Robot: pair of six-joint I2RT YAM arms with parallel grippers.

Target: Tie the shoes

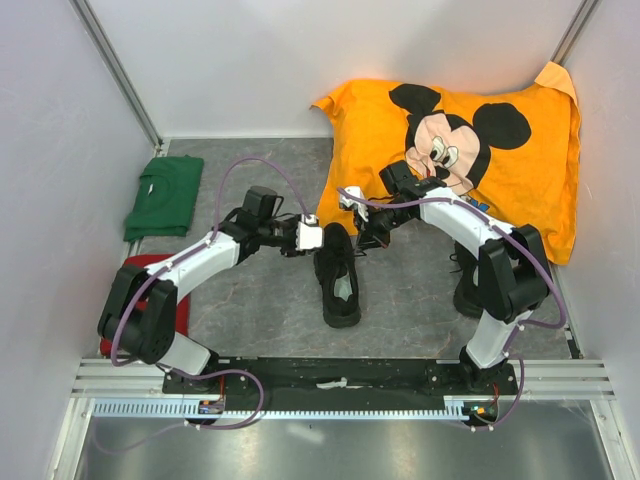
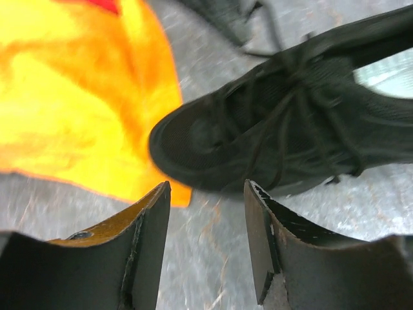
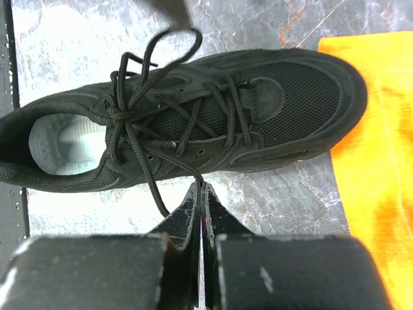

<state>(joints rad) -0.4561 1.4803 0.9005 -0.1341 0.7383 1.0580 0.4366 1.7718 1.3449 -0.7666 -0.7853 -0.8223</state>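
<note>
Right gripper (image 3: pixel 202 187) pinching lace (image 3: pixel 174 163), shoe (image 3: pixel 193 123) lengthwise, toe away

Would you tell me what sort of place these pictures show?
Probably a lab robot test cell: plain white panel walls, two arms bolted to a black rail, and practice props such as a black shoe and an orange shirt.

Black shoe (image 1: pixel 340 278) centre, laces (image 3: pixel 129 123) loosely knotted (2nd shoe (image 1: pixel 465 296) far right, partly hidden).

The shoe (image 1: pixel 340 282) lies between the left gripper (image 1: pixel 309 238) and right gripper (image 1: pixel 361 239).
</note>
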